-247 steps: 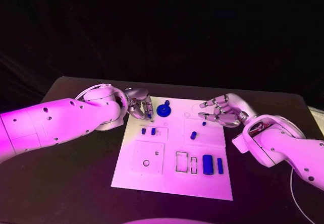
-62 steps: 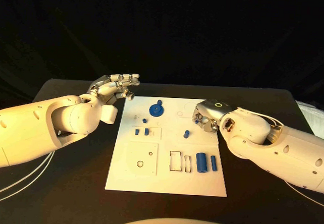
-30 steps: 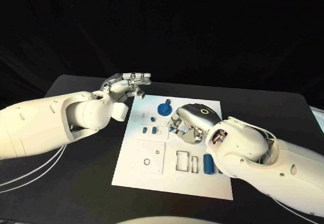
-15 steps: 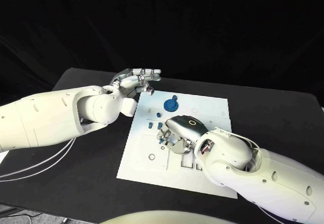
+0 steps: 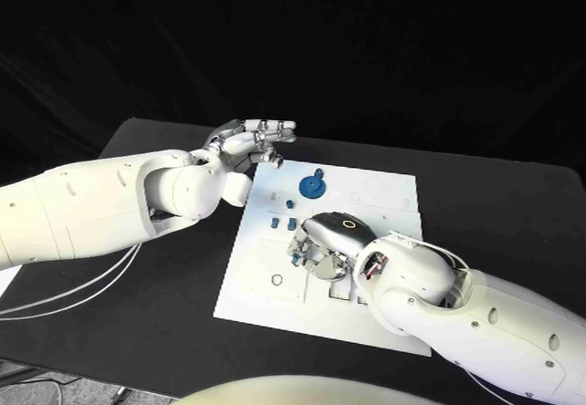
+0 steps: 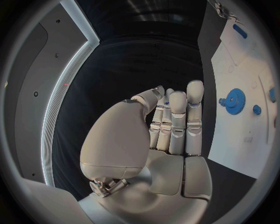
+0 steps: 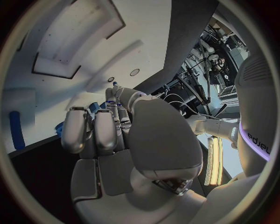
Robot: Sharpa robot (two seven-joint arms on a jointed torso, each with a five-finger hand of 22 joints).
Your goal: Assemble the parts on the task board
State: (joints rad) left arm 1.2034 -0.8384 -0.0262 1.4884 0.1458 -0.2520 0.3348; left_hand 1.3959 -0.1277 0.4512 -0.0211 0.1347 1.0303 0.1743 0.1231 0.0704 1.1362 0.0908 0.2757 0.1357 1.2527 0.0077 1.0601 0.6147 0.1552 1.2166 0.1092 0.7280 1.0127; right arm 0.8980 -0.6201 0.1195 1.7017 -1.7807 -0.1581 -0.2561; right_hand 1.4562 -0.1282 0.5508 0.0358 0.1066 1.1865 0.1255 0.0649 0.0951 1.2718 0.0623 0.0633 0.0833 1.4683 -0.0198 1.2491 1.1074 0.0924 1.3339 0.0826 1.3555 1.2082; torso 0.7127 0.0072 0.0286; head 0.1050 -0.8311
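The white task board [image 5: 269, 297] lies in the middle of the black table. A blue gear [image 5: 314, 184] stands near its far edge, also seen in the left wrist view [image 6: 235, 101]. Two small blue pegs [image 5: 285, 223] stand left of my right hand [image 5: 322, 250]. That hand hangs over the board's middle with its fingers curled above it, hiding the parts beneath. Bits of blue [image 7: 92, 108] show by its fingertips; whether it holds one I cannot tell. A blue bar [image 7: 16, 128] lies on the board. My left hand [image 5: 254, 142] is raised beyond the board's far left corner, holding nothing.
A rectangular recess [image 7: 76, 42] and a round hole [image 5: 277, 279] are sunk in the board. White cables [image 5: 91, 283] trail over the table's left side. Bare black table [image 5: 503, 214] lies to the right of the board.
My right hand has moved from the board's right edge leftward over its middle, near the small pegs. My left hand has lifted off the board's far left corner and stays raised.
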